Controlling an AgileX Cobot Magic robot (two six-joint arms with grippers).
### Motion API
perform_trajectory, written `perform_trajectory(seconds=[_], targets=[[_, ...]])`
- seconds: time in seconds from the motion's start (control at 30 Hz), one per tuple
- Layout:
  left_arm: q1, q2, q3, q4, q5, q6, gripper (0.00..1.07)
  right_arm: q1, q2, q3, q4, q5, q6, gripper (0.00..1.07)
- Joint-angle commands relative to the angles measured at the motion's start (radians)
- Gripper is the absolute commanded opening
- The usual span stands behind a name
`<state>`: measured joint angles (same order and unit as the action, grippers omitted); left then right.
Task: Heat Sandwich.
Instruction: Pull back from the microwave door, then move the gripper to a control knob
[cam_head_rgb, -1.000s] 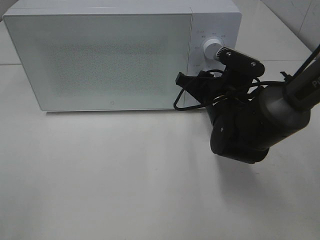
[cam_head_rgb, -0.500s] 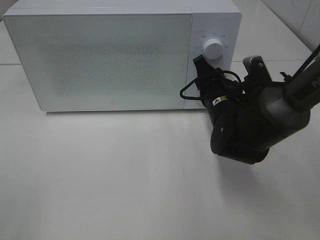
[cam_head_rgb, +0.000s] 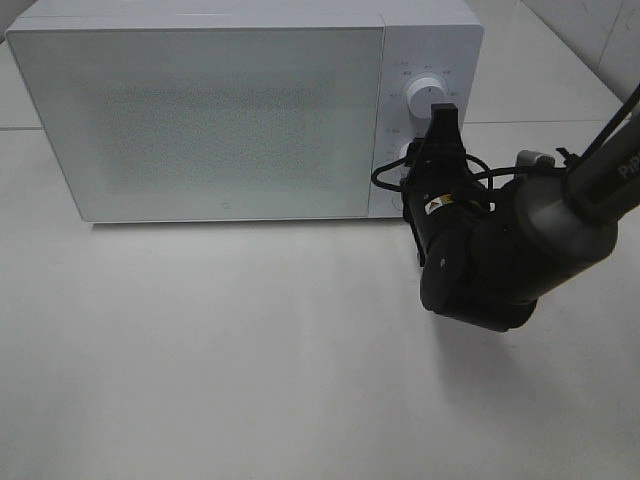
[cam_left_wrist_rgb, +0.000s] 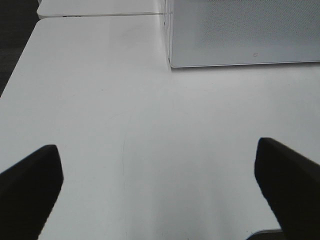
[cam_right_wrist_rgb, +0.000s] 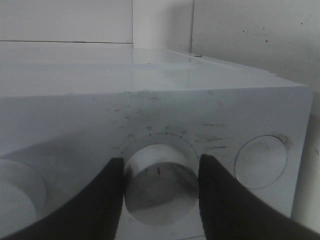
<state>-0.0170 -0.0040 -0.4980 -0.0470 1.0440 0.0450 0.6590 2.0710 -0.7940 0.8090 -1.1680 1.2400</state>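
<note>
White desk, white frosted-door microwave, door shut; sandwich unseen, presumably inside. Right gripper half-closed, straddling lower round white dial; firm grip cannot be told. Left gripper wide, idle over desk. Risk: gripper slips on smooth dial, timer missed or overshot.

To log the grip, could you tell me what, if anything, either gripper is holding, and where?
The right gripper appears to clasp the lower knob by its two sides; the left gripper is open, holding nothing.
</note>
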Motion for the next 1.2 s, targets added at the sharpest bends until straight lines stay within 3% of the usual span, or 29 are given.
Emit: perform_trajectory(seconds=[0.03, 0.9, 1.03, 1.17, 1.2], targets=[[-0.005, -0.027, 0.003, -0.007, -0.016, -0.008, 1.02, -0.001, -0.008, -0.010, -0.039, -0.027, 0.085, 0.25], [-0.005, -0.027, 0.003, -0.007, -0.016, -0.008, 1.02, -0.001, -0.008, -0.010, -0.040, -0.020, 0.033, 0.33], [-0.005, -0.027, 0.003, -0.007, -0.016, -0.008, 1.02, -0.001, -0.008, -0.010, -0.035, -0.024, 0.033, 0.38], [-0.005, -0.027, 0.003, -0.007, -0.016, -0.008, 1.02, -0.001, -0.008, -0.010, -0.021, -0.031, 0.017, 0.61], [-0.005, -0.027, 0.003, -0.007, -0.016, -0.008, 1.02, -0.001, -0.008, -0.010, -0.021, -0.031, 0.017, 0.61]])
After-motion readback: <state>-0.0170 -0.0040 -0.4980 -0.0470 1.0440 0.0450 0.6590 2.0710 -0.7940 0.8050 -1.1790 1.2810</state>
